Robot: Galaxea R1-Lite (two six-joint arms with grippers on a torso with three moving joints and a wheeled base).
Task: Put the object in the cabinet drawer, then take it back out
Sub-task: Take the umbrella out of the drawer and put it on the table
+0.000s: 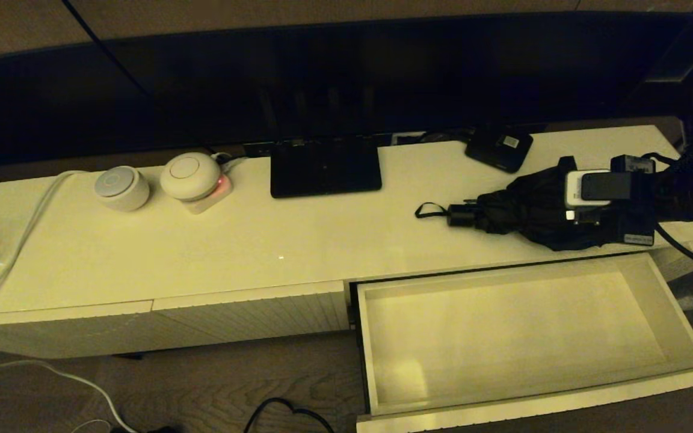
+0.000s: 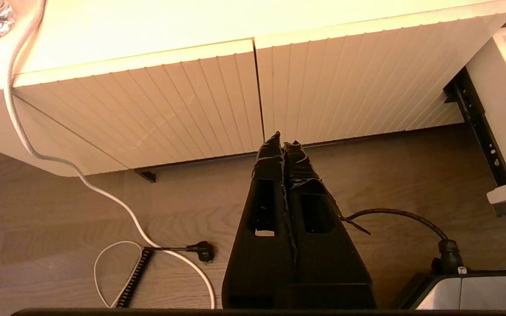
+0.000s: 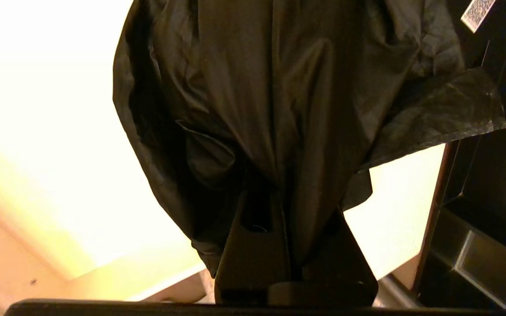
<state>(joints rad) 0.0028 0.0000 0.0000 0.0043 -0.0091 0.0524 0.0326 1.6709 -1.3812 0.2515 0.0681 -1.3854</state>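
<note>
The right hand (image 1: 587,210) is down on the umbrella (image 1: 521,210), which lies on the bench (image 1: 298,240) near its right end, just behind the open drawer (image 1: 521,337). In the right wrist view the two fingers (image 3: 253,245) stand close together with a fold of the black fabric (image 3: 279,109) pinched between them, so the hand looks closed on the cloth rather than on the shaft. The short handle (image 1: 461,214) and its wrist loop (image 1: 428,210) point toward the middle of the bench.

The drawer is pulled well out and its pale interior holds nothing, while the umbrella rests on the bench top. Whether this is the start of the putting-in or the end of the taking-out cannot be told from how things lie. If it is the putting-in, the next move calls for a lift clear of the bench edge, a short carry forward, and a lowering into the drawer. The grip is on baggy fabric, so the body may sag or swing when raised — a slow lift seems wise.

The left hand (image 2: 283,145) hangs low in front of the closed ribbed panels (image 2: 169,105), above the floor, its fingers pressed together and holding nothing.

Farther along the bench stand two round white devices (image 1: 160,179), a flat black stand (image 1: 325,165) and a small black box (image 1: 498,149) with a white label — all apart from the umbrella.
</note>
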